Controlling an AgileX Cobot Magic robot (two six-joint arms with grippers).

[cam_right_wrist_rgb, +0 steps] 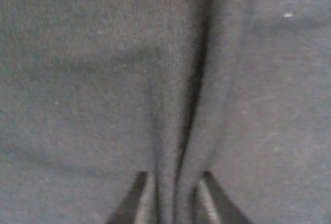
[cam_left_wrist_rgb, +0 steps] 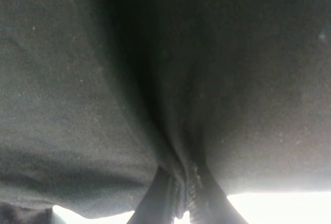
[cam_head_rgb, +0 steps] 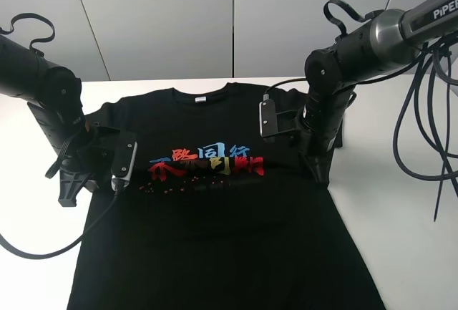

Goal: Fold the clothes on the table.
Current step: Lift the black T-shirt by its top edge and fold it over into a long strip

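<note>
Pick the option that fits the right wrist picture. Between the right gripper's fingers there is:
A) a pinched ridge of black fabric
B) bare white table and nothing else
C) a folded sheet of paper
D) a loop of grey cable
A: the right wrist view shows a ridge of the black T-shirt bunched up between the two fingers of the right gripper.

Left pincer, right pincer — both tight on the clothes
</note>
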